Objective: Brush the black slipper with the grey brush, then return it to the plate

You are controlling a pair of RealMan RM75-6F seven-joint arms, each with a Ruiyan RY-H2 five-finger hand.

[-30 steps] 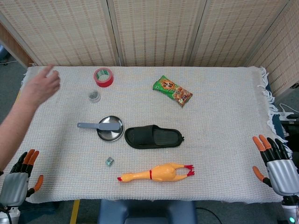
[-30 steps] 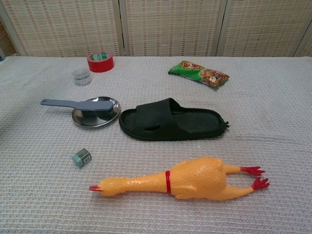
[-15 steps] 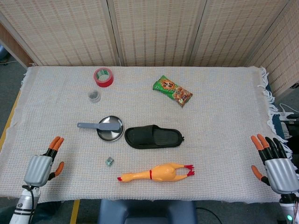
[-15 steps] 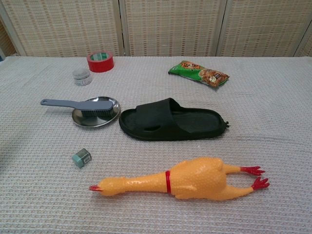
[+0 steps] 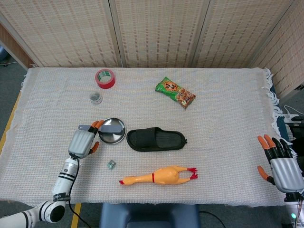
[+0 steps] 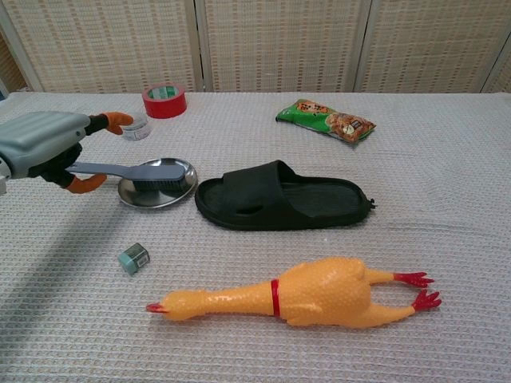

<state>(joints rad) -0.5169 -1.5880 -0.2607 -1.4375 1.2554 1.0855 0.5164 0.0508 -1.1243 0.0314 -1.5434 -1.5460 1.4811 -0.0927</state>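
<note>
The grey brush (image 6: 140, 171) lies with its head on the round metal plate (image 6: 160, 194) and its handle pointing left. The black slipper (image 6: 279, 197) lies on the cloth just right of the plate (image 5: 113, 137). My left hand (image 5: 83, 140) hovers over the brush handle, fingers spread with orange tips; in the chest view the left hand (image 6: 48, 144) sits above the handle's end and holds nothing. My right hand (image 5: 281, 164) hovers open above the table's right front edge, far from the slipper (image 5: 156, 139).
A yellow rubber chicken (image 5: 159, 176) lies near the front edge. A small green-grey block (image 5: 111, 164) sits beside the left arm. A red tape roll (image 5: 105, 78), a small clear jar (image 5: 96, 97) and a green snack bag (image 5: 175, 92) lie further back.
My left hand has moved from the table's front left corner forward and inward to above the brush handle. A person's arm at the far left has left the view. The right hand barely shifted.
</note>
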